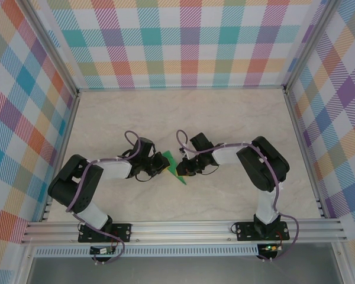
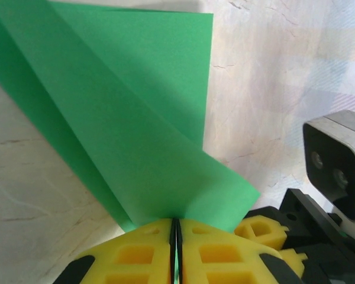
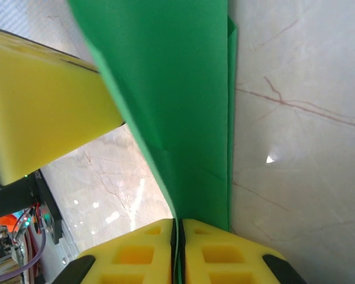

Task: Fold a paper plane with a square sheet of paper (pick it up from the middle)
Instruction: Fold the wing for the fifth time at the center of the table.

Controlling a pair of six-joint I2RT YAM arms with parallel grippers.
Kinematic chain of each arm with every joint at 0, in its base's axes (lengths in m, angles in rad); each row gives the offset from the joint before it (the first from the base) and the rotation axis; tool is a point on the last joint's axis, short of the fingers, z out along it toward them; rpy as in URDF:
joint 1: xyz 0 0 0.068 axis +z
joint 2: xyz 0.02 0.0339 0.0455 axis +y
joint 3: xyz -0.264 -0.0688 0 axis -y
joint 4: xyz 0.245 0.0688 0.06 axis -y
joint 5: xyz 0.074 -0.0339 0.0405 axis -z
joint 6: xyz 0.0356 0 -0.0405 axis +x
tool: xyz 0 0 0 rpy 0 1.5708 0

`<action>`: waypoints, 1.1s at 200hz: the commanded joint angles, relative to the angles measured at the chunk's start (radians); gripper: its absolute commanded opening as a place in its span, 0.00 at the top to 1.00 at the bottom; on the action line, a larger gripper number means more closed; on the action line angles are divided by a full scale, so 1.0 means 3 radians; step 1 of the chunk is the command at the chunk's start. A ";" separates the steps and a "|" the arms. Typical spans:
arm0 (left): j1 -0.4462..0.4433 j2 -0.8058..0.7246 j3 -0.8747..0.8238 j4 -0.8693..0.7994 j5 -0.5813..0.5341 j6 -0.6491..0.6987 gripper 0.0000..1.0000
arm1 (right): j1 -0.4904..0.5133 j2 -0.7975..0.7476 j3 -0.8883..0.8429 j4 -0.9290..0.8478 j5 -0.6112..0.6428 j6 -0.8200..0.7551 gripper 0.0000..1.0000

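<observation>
Above the middle of the pale marble-patterned bench (image 1: pixel 225 118), from the top camera: thin bright green folded paper sheet (image 1: pixel 176 167) held between left claw (image 1: pixel 160 165) and right claw (image 1: pixel 184 166), tips facing each other. From the left wrist: left claw (image 2: pixel 176 228) pressed together on the sheet's (image 2: pixel 136 118) lower edge, layers fanning upward, right claw (image 2: pixel 261 231) just beside. From the right wrist: right claw (image 3: pixel 177 228) clamped tight on the sheet (image 3: pixel 177 89), left claw's yellow pad (image 3: pixel 41 100) just beside its left face.
</observation>
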 commanded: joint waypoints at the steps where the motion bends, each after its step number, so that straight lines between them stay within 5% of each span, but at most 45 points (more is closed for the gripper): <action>1: -0.0044 -0.0141 -0.0123 0.0143 0.0077 0.0041 0.88 | -0.0015 0.0136 0.0028 -0.0005 -0.0099 0.0050 0.88; 102: -0.0179 -0.0014 -0.0136 0.0493 0.0243 0.0035 0.88 | -0.0075 0.0238 0.0048 -0.0077 -0.0140 0.0102 0.91; 220: -0.0205 0.0192 -0.0037 0.0250 0.0008 0.0049 0.90 | -0.0076 0.0315 0.0120 -0.0251 -0.0054 0.0025 0.91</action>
